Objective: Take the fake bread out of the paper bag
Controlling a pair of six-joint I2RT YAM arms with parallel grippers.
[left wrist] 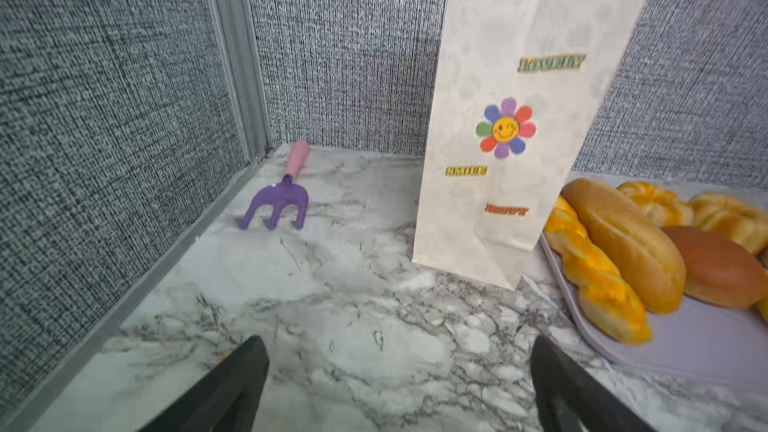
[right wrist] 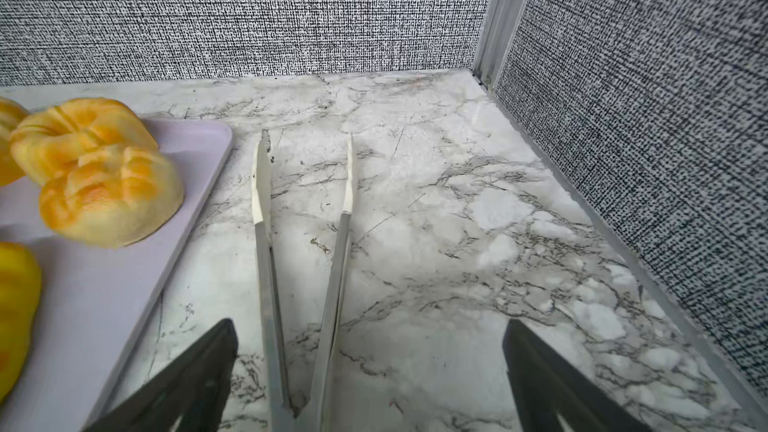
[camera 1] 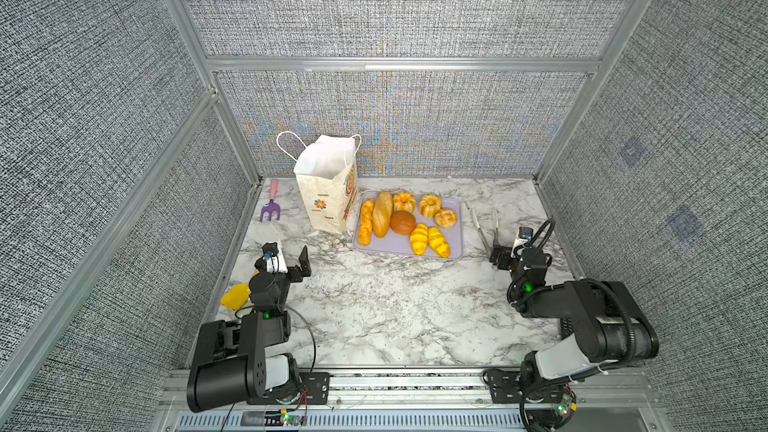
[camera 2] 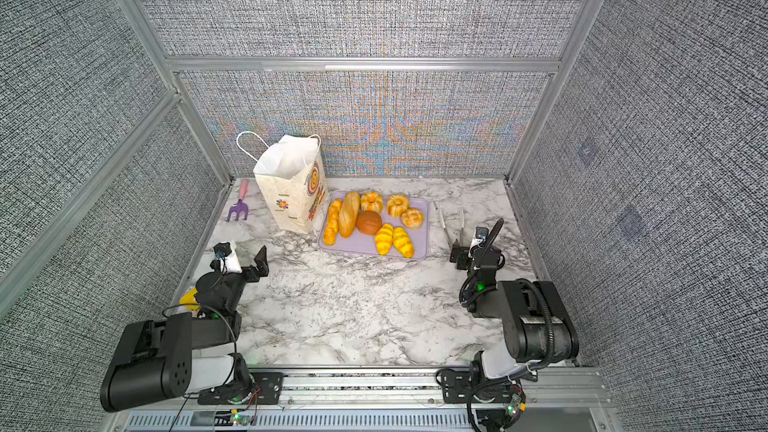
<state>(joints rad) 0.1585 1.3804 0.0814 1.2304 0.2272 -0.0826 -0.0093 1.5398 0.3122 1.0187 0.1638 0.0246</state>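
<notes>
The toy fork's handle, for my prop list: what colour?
Pink handle, purple prongs; best in the left wrist view.

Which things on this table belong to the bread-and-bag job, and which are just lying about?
Belongs to the job:
- paper bag, standing upright
- fake bread, eight pieces lying on the lilac tray beside the bag
- tongs

Just lying about:
- purple rake with a pink handle
- yellow shovel, only partly visible
</notes>
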